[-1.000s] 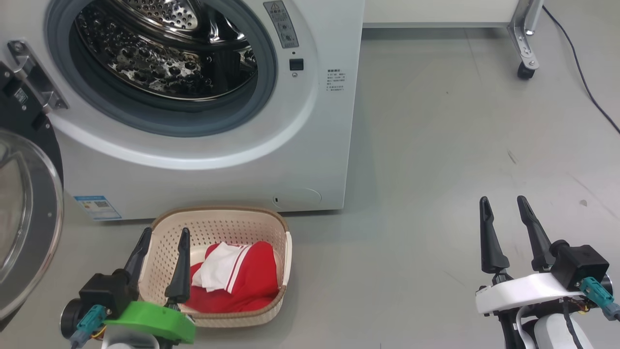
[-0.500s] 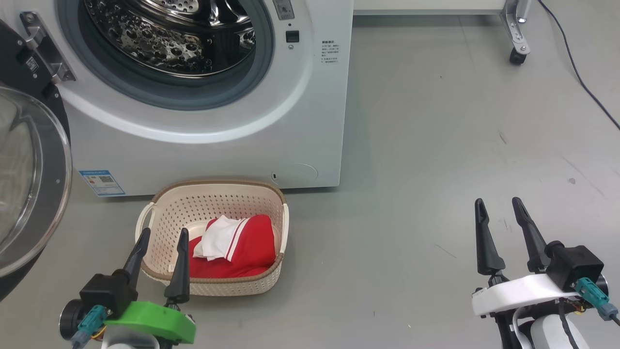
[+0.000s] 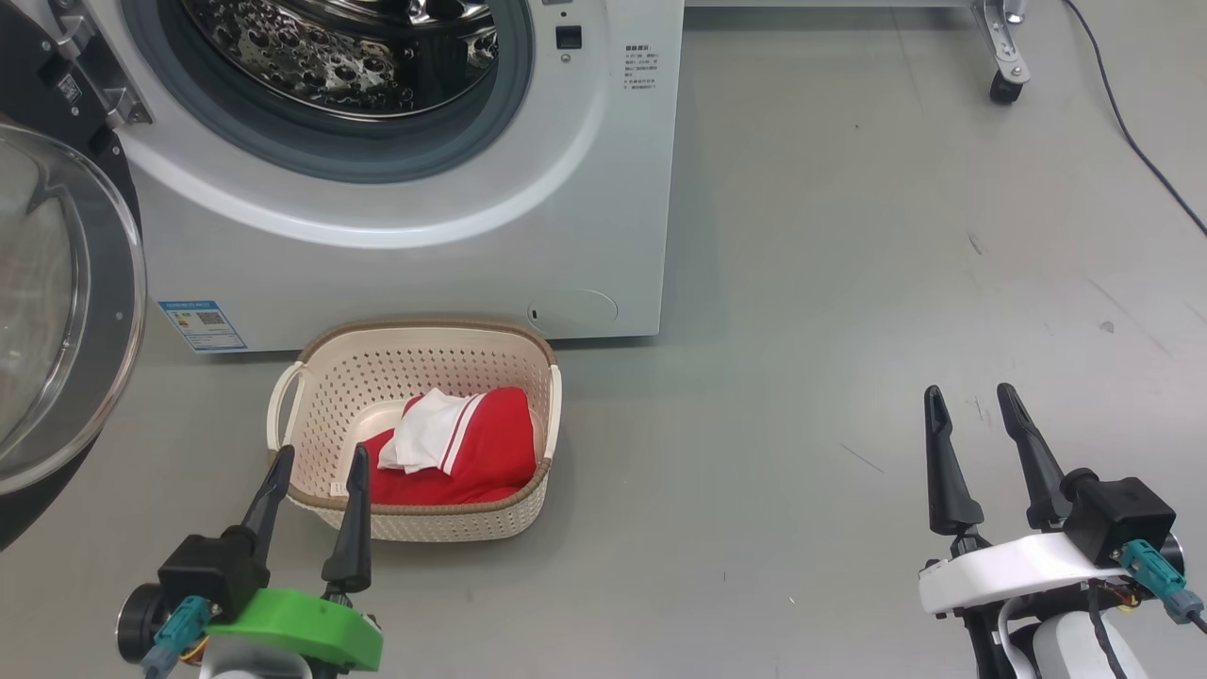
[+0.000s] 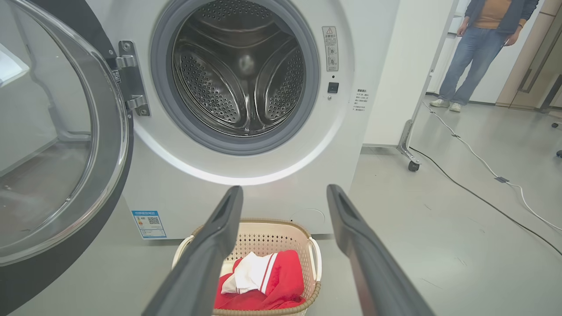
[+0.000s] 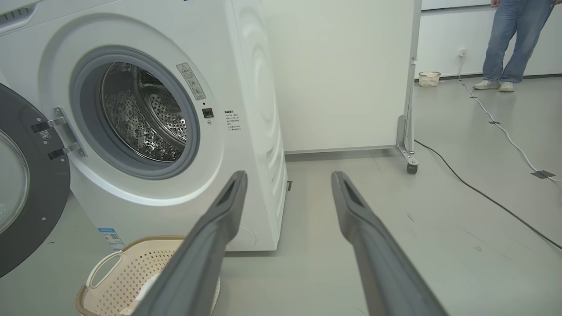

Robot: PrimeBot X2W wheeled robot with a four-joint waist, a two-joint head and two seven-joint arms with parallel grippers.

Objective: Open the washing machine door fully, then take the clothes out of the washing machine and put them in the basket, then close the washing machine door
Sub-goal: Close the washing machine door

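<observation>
The white washing machine (image 3: pixel 528 236) stands with its steel drum (image 4: pixel 239 74) bare. The washing machine door (image 3: pixel 57 311) hangs swung wide open on the left, black rim around clear glass. On the floor in front sits the cream basket (image 3: pixel 424 330) with the red and white clothes (image 3: pixel 471 453) lying inside. My left gripper (image 3: pixel 321 455) hovers open just before the basket's near left corner, empty. My right gripper (image 3: pixel 968 390) is open and empty over bare floor far to the right. From the left wrist the basket (image 4: pixel 263 224) and clothes (image 4: pixel 285 281) lie between the open fingers.
A white panel on casters (image 3: pixel 1001 90) stands right of the machine. Cables (image 4: pixel 483 197) run across the grey floor to the right. A person (image 5: pixel 513 44) in jeans stands at the far wall, near a small basket (image 5: pixel 429 79).
The whole head picture has shifted: machine and basket sit higher in it, so the camera moved. Both grippers have moved along too, still open.
</observation>
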